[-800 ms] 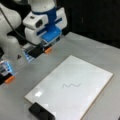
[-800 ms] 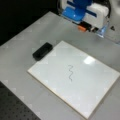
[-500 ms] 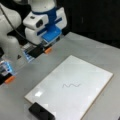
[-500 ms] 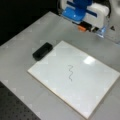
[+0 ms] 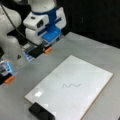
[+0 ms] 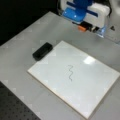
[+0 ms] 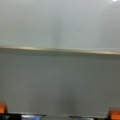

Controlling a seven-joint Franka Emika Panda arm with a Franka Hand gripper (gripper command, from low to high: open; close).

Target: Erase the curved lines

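Note:
The curve lines [image 5: 71,85] [image 6: 70,73] are a short dark wavy squiggle near the middle of the white board [image 5: 90,72] [image 6: 97,85], seen in both front views. A black eraser block [image 5: 41,112] [image 6: 42,50] lies on the table against one corner of the board. My gripper [image 5: 28,65] [image 6: 91,30] hovers above the grey table beyond the board's far edge, well away from squiggle and eraser. It is open, its orange fingertips [image 7: 113,115] spread wide with nothing between them. The wrist view shows the board's edge [image 7: 60,50]; squiggle and eraser are out of its view.
The grey table [image 5: 82,47] [image 6: 22,42] surrounds the board on all sides. The white arm and its base [image 5: 10,32] stand at a front view's left. A dark perforated surface [image 6: 15,107] lies past the table's edge.

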